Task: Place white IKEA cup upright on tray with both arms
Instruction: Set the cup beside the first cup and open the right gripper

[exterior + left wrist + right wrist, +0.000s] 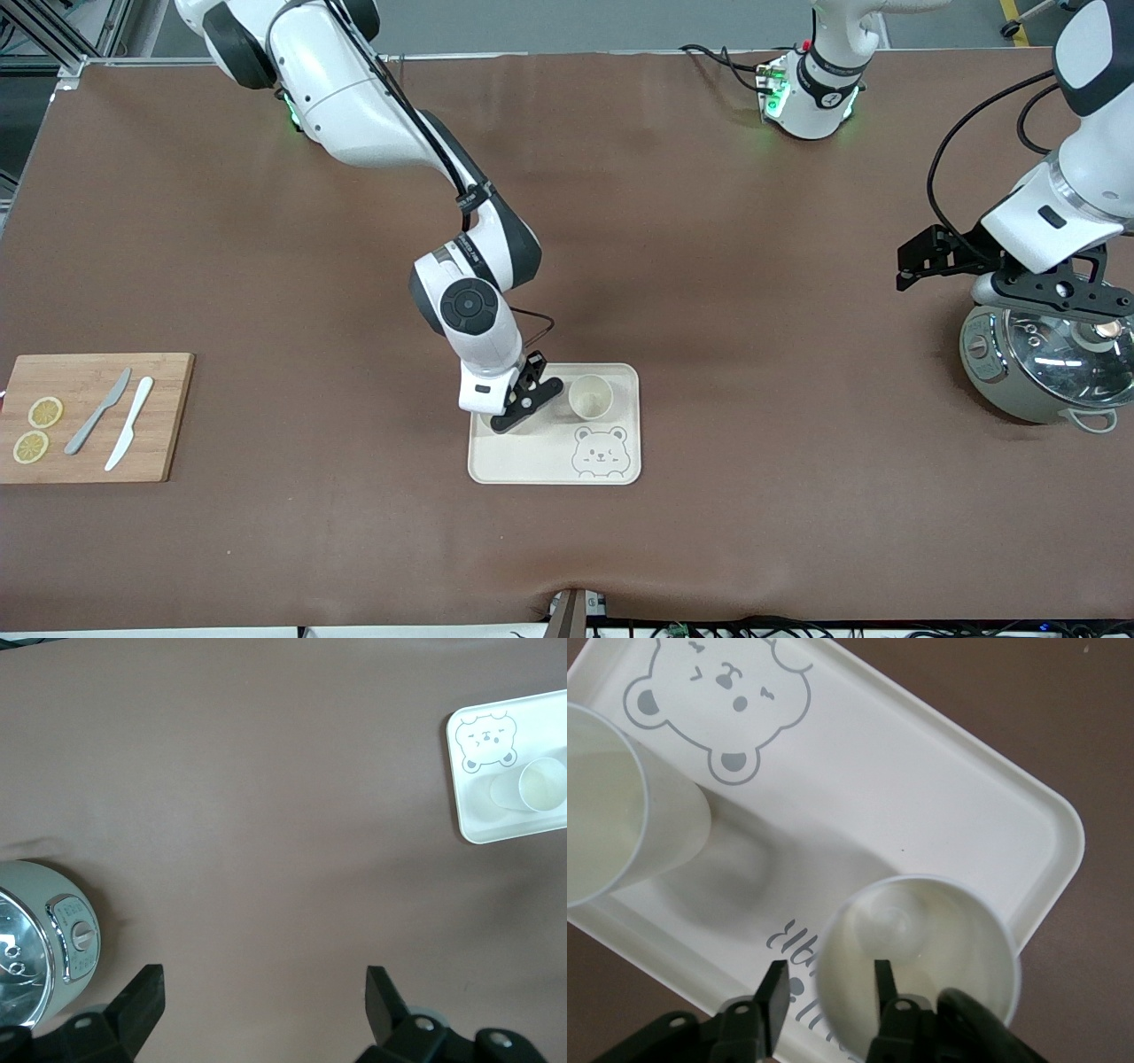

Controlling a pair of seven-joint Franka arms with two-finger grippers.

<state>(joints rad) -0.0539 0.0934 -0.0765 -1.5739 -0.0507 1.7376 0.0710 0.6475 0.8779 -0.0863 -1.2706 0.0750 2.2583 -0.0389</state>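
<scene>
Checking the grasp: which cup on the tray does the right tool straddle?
The cup by the tray's lettering: the right tool has one finger inside its rim, one outside. The other cup, beside the bear drawing, stands free.

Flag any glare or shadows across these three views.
Front view: glare spot on the cooker lid. Left wrist view: soft shadows by the cooker and tray, left pincer open over the table. Right wrist view: one cup casts a soft shadow on the tray by the right pincer.
</scene>
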